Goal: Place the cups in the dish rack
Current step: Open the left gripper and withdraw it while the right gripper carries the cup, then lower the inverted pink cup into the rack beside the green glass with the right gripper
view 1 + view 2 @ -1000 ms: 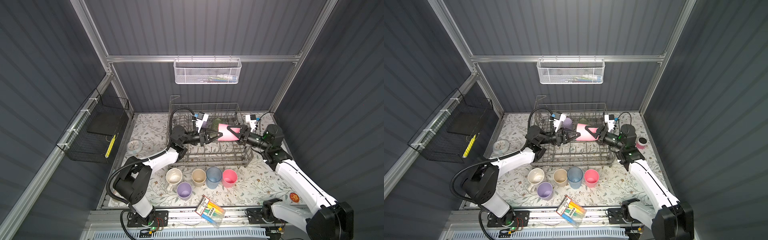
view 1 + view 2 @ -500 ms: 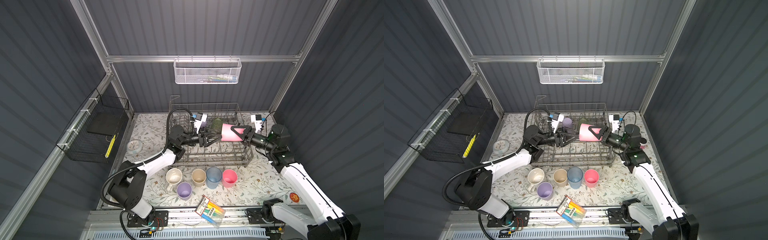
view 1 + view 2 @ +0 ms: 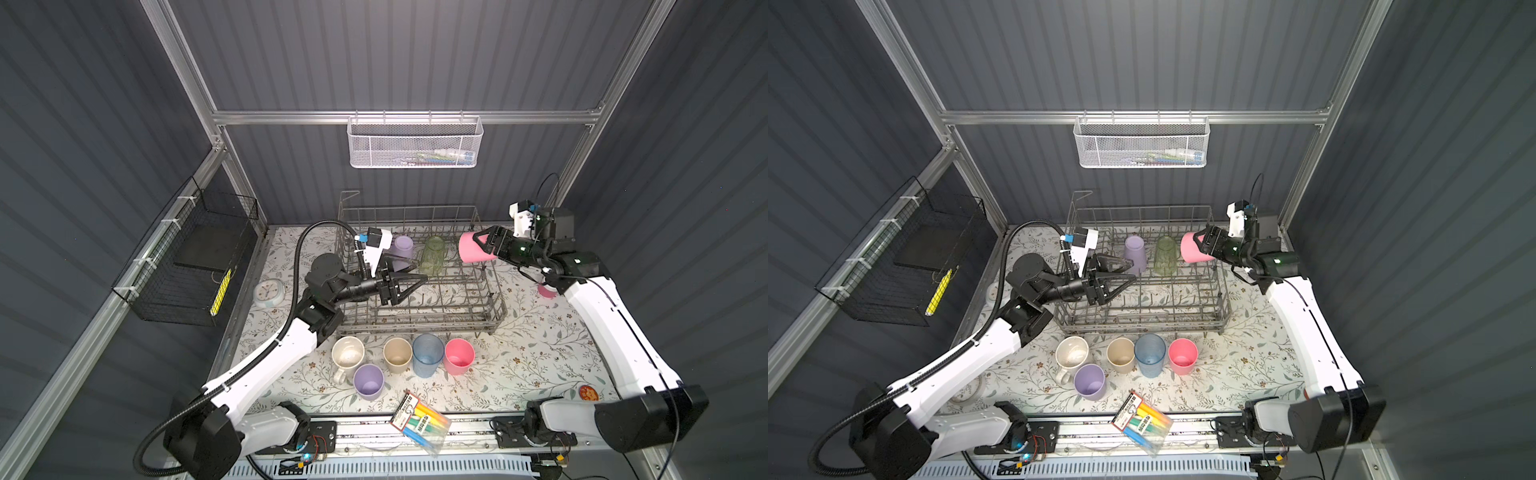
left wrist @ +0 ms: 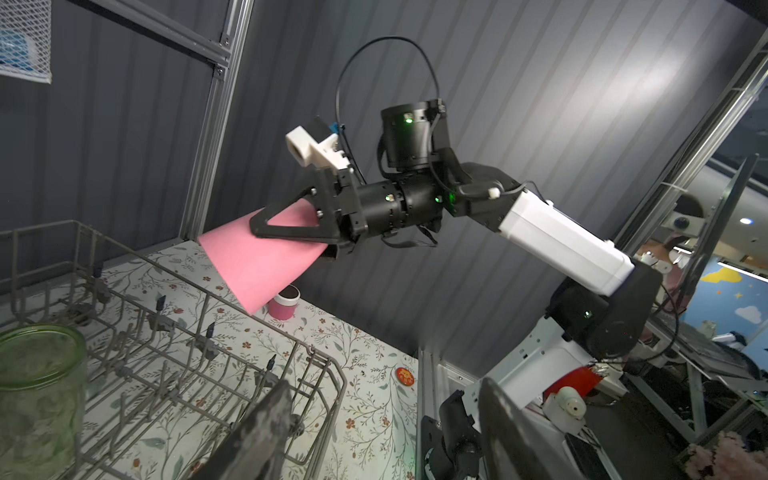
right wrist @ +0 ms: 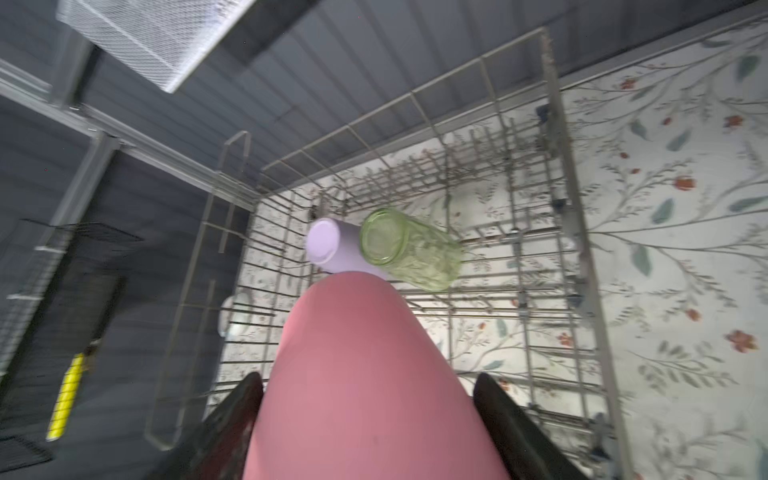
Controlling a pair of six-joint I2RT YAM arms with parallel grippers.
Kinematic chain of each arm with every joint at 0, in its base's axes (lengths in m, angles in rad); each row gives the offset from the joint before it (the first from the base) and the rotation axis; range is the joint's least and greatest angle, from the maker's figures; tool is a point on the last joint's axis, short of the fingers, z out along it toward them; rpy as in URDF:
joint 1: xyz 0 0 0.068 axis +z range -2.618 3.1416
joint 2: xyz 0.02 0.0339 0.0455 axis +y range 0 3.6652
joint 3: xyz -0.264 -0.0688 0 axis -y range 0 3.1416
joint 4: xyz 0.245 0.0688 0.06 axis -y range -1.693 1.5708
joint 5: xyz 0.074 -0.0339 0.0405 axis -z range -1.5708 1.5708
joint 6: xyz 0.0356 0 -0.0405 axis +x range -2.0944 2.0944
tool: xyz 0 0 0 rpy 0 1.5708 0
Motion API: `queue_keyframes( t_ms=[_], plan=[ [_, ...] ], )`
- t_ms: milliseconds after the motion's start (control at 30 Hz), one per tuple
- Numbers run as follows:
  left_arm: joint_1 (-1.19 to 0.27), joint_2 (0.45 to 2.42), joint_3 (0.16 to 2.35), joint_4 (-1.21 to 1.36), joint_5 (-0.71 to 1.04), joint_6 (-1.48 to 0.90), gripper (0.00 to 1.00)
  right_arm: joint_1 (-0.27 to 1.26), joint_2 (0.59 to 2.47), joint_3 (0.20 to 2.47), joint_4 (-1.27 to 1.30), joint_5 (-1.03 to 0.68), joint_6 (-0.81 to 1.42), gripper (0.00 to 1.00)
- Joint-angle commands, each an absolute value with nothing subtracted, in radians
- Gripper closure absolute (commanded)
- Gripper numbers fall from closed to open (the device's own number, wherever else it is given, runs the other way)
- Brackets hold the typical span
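The right gripper (image 3: 478,248) clamps the pink cup (image 3: 467,255) by its narrow base, tilted over the far right corner of the rack (image 3: 415,328). The left gripper (image 3: 419,270) stands open and empty above the rack. I judge this is the placing step: next, turn the mouth down and lower it beside the tumbler (image 3: 433,254). The cup looks plain, opaque and tapered.

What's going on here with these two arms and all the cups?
They're loading cups into the dish rack. The right gripper holds a pink cup sideways above the rack's far right corner. The left gripper hangs open and empty over the rack, where a lilac cup and green tumbler stand inverted. Five cups wait on the table.
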State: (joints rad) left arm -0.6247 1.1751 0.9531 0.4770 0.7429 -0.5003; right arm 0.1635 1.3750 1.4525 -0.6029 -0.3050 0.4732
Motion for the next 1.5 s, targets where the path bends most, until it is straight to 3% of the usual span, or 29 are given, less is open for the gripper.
queue_keyframes(
  t_ms=[0, 300, 467, 967, 1467],
  plan=[
    [-0.618, 1.13, 0.936, 0.355, 0.712, -0.407, 0.29, 0.166, 1.474, 1.566, -0.758, -0.143, 0.348, 0.58],
    [-0.618, 1.078, 0.902, 0.328, 0.7, -0.382, 0.3, 0.209, 1.74, 1.885, -0.877, 0.069, 0.238, 0.58],
    [-0.618, 1.082, 0.903, 0.329, 0.701, -0.372, 0.3, 0.241, 1.887, 2.065, -0.961, 0.082, 0.206, 0.59],
    [-0.618, 1.1, 0.884, 0.38, 0.728, -0.406, 0.3, 0.265, 2.056, 2.147, -0.979, 0.199, 0.166, 0.58],
    [-0.618, 1.132, 0.879, 0.388, 0.737, -0.402, 0.31, 0.265, 2.156, 2.18, -0.958, 0.146, 0.198, 0.58]
  ],
)
